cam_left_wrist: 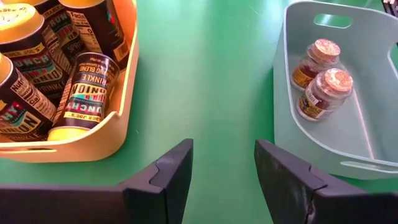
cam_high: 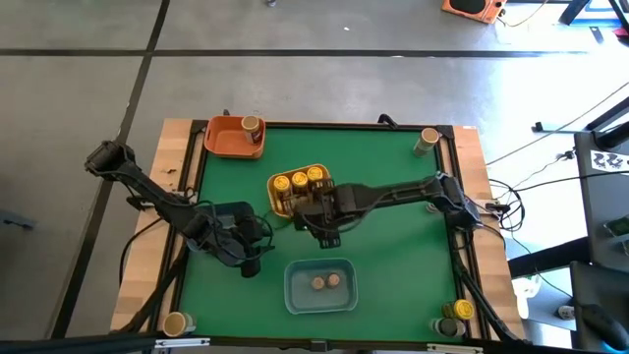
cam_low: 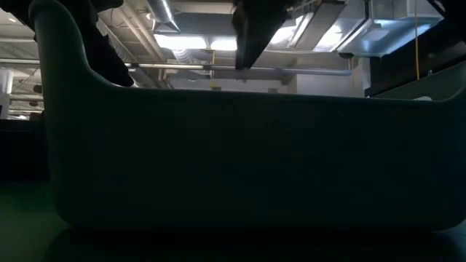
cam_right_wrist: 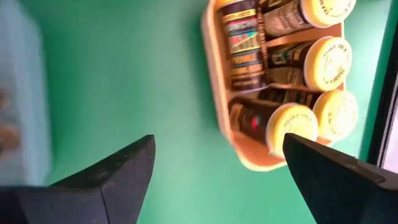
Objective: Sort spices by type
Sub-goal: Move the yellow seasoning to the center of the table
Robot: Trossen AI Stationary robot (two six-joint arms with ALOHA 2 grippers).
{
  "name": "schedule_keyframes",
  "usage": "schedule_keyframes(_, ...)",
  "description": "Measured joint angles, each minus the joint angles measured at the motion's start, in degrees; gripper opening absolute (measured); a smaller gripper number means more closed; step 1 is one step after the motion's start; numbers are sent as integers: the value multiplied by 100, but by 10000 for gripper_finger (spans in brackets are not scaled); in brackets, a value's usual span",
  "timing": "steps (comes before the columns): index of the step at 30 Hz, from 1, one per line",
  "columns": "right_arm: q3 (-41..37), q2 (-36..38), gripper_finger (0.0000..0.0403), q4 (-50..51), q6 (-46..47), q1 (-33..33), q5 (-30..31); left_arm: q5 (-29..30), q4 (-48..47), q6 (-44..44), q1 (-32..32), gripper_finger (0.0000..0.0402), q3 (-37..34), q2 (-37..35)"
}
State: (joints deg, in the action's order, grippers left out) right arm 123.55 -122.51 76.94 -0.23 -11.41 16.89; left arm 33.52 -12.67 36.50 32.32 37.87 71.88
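The spices are small jars. Several yellow-lidded ones (cam_high: 298,181) fill the yellow tray (cam_high: 324,170); one of them (cam_left_wrist: 84,93) lies on its side. Two tan-lidded jars (cam_left_wrist: 323,74) lie in the blue tray (cam_high: 295,295). A tan-lidded jar (cam_high: 252,125) stands in the orange tray (cam_high: 221,141). My left gripper (cam_left_wrist: 224,162) hangs open over bare green mat between the yellow and blue trays. My right gripper (cam_right_wrist: 217,155) hangs wide open and empty above the mat, beside the yellow tray's near edge (cam_right_wrist: 217,93).
Loose jars stand at the table's corners: far right (cam_high: 428,140), near left (cam_high: 175,323) and near right (cam_high: 454,317). In the low view the blue tray's wall (cam_low: 247,160) fills nearly the whole picture. Bare green mat (cam_high: 403,256) lies right of the blue tray.
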Motion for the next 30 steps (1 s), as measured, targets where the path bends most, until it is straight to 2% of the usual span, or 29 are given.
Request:
schedule_keyframes(9,-17,446,351,473,287,-725,44,-1,307,54,7,169,0,1)
schedule_keyframes(12,-337,656,351,420,405,-959,52,0,586,-58,18,169,0,63)
schedule_keyframes(18,-1633,1368,351,-41,991,-1389,305,2,1459,-300,32,169,2,459)
schedule_keyframes(25,-3338,2408,351,-597,2222,-1952,308,2,2742,-556,33,169,28,1119)
schedule_keyframes(30,-3991,2995,351,-654,3226,-2547,332,-2,2842,-637,33,169,507,1615)
